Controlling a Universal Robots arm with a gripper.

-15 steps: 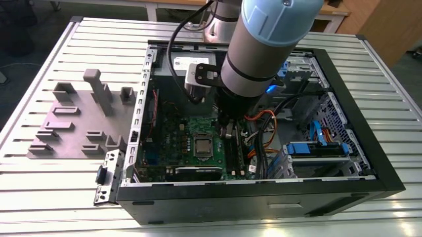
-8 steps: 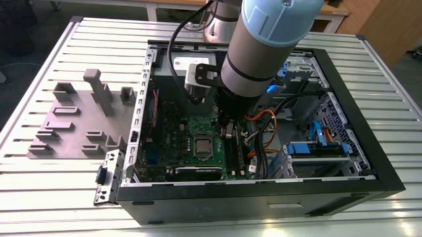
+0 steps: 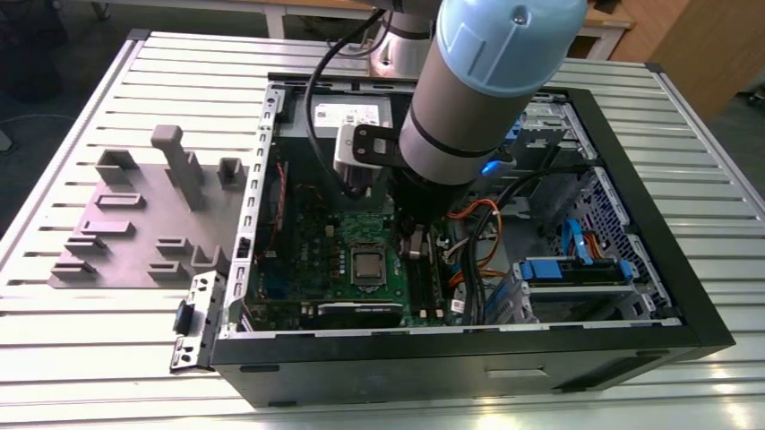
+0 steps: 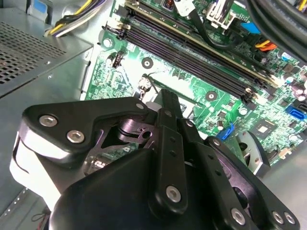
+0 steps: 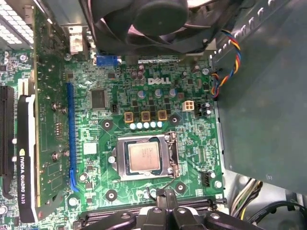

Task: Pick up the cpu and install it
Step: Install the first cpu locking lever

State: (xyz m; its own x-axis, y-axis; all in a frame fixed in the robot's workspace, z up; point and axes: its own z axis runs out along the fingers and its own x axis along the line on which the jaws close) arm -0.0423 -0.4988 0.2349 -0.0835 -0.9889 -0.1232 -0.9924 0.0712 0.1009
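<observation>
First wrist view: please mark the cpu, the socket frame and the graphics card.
cpu (image 5: 144, 157), first wrist view, middle of its metal top.
socket frame (image 5: 122, 162), first wrist view, metal bar beside the cpu.
graphics card (image 5: 26, 139), first wrist view, black shroud.

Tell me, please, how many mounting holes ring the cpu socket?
4 in the first wrist view, one off each socket corner: two holes nearer the fan, two farther from it. None looks hidden.

The exterior view looks down at a slant from well back onto the open black computer case (image 3: 478, 358) on the ribbed grey metal worktop (image 3: 96, 358); the first wrist view faces squarely, close, on the green motherboard (image 5: 189, 139); the second wrist view skims it obliquely past the black pincer (image 4: 165, 96); all three share that board.
</observation>
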